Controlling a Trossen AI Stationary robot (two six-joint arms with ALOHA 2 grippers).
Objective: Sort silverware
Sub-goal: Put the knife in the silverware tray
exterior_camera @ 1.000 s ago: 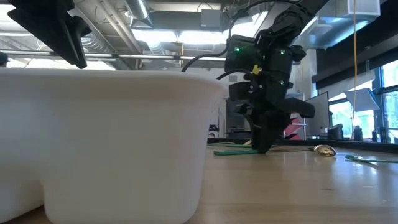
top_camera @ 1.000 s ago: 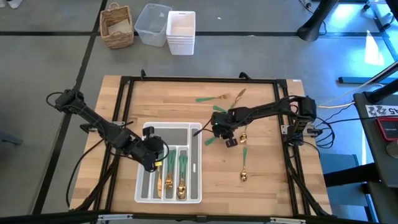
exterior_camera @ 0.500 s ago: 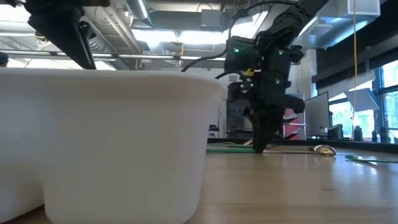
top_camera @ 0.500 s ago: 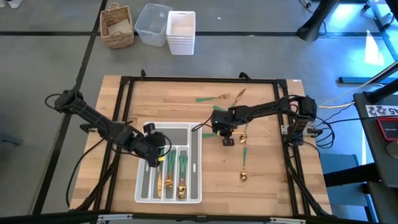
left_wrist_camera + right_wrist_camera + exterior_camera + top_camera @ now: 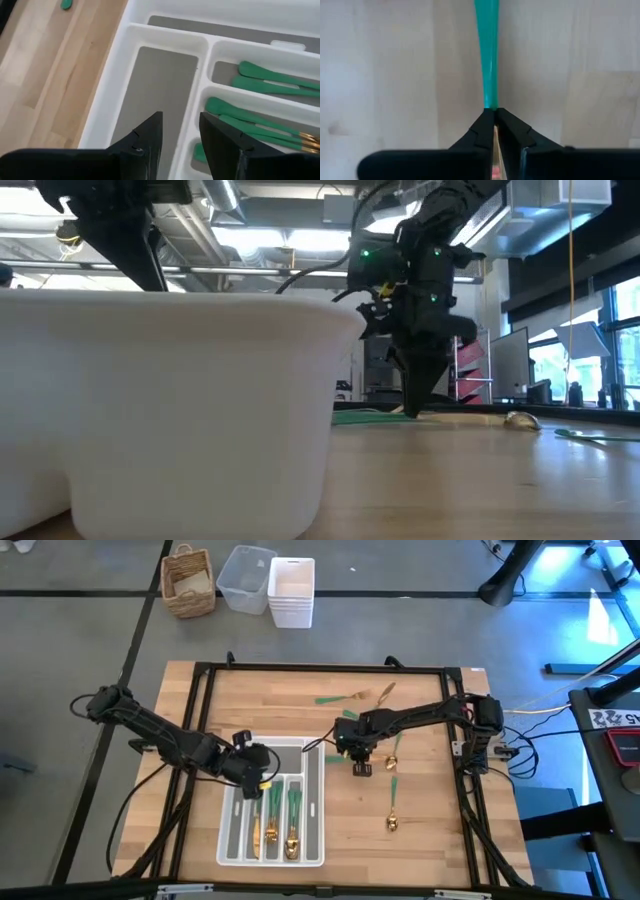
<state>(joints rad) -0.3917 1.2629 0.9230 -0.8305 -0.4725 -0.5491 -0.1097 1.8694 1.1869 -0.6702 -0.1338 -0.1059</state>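
While no writing was legible, the right claw [image 5: 493, 131] pinched one green-handled utensil [image 5: 487, 55]; the left claw [image 5: 181, 142] gaped above the tray [image 5: 125, 65].

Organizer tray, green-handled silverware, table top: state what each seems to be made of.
Organizer tray: apparently white moulded plastic, smooth with rounded edges, and matte grey liners in the compartments.
Silverware: handles look like smooth green plastic or lacquer; heads shiny gold-coloured, probably metal.
Table top: pale wood planks with visible grain and seams.
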